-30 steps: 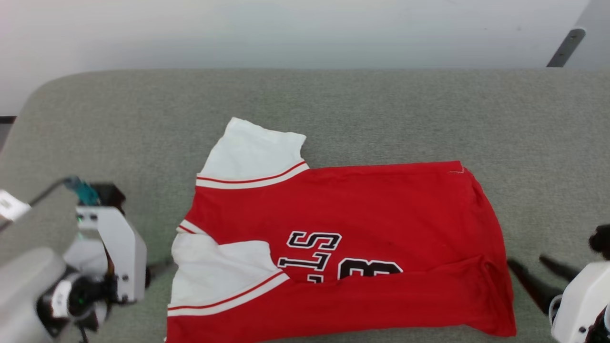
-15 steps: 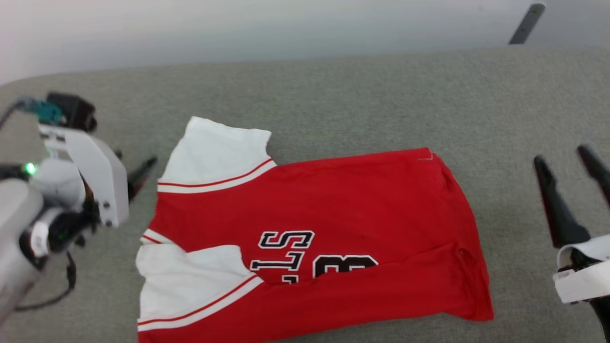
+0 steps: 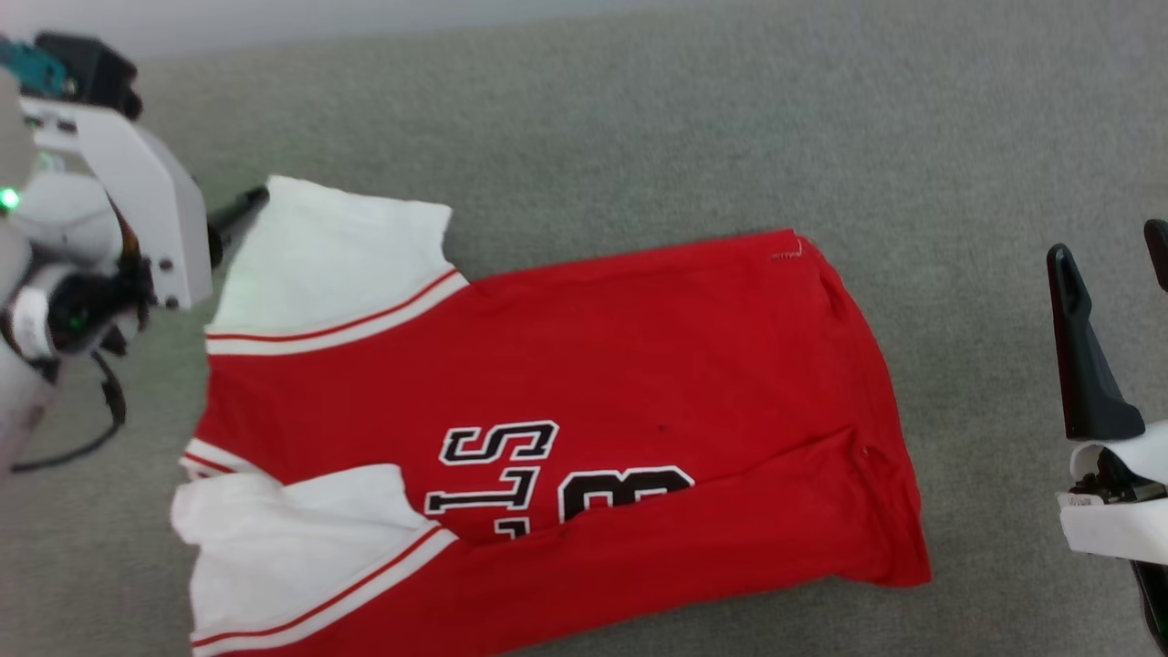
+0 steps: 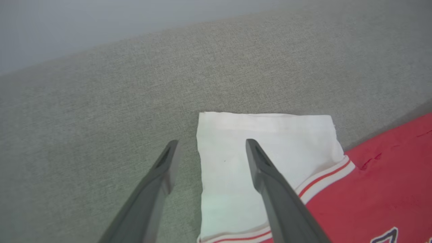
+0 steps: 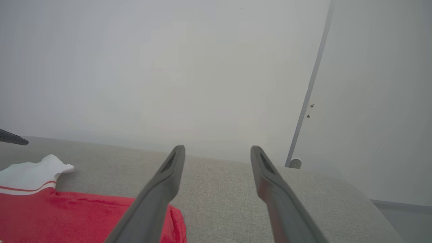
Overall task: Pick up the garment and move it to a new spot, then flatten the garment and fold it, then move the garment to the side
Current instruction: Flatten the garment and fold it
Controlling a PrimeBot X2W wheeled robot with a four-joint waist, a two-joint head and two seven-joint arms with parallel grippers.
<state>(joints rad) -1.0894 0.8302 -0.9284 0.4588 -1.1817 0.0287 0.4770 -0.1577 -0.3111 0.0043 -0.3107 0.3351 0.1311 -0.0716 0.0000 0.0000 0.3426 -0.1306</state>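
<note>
Jersey shirt (image 3: 639,365), red with white sleeves, lies spread on a grey upholstered surface (image 3: 639,137) in the head view, reaching from the centre out to 7 o'clock. One white sleeve (image 3: 338,265) sits at 10 o'clock and the other at 7 o'clock. The lower edge of the shirt is folded up over part of the black, white-edged characters (image 3: 547,474). The left gripper (image 3: 233,212) is at 10 o'clock, one dark fingertip right at the far corner of the upper sleeve. The right gripper (image 3: 1108,245) is at 3 o'clock, well apart from the shirt, jaws spread with nothing between them.

In the left wrist view the two fingers stand wide and released. One lies over the grey fabric at 7 o'clock, the other over the white sleeve at 5 o'clock, and the sleeve's side edge runs between them. Whether they touch the cloth cannot be told.

In the right wrist view the fingers are likewise parted and hold nothing, pointing over the grey surface toward a pale wall (image 5: 168,67). The shirt lies at 8 o'clock, its red corner partly behind one finger.
</note>
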